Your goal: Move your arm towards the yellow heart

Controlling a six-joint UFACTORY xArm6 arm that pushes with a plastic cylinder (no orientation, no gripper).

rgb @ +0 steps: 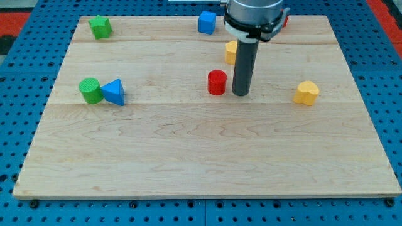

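One yellow heart (306, 93) lay on the wooden tabletop (207, 157), toward the view's right. My tip (240, 93) stood well to the view's left of that heart, at about the same level, with bare wood between them. No gripper was fitted to the arm, so none showed and its state could not be told; only the dark rod (243, 66) came down from the grey arm housing (254, 16) at the view's top.

Further left of the heart, just past my tip, sat a red cylinder (217, 82), close beside the rod but apart from it. A second yellow block (231, 51), partly hidden behind the rod, lay up and to the left of the heart; its shape could not be made out. A blue block (207, 22) sat higher still, near the tabletop's top edge. A sliver of red (286, 21) peeked out from behind the arm housing, above the heart.

Far to the left of the heart, a blue triangular block (114, 91) touched a green cylinder (90, 90). Another green block (100, 26) sat at the top left corner.
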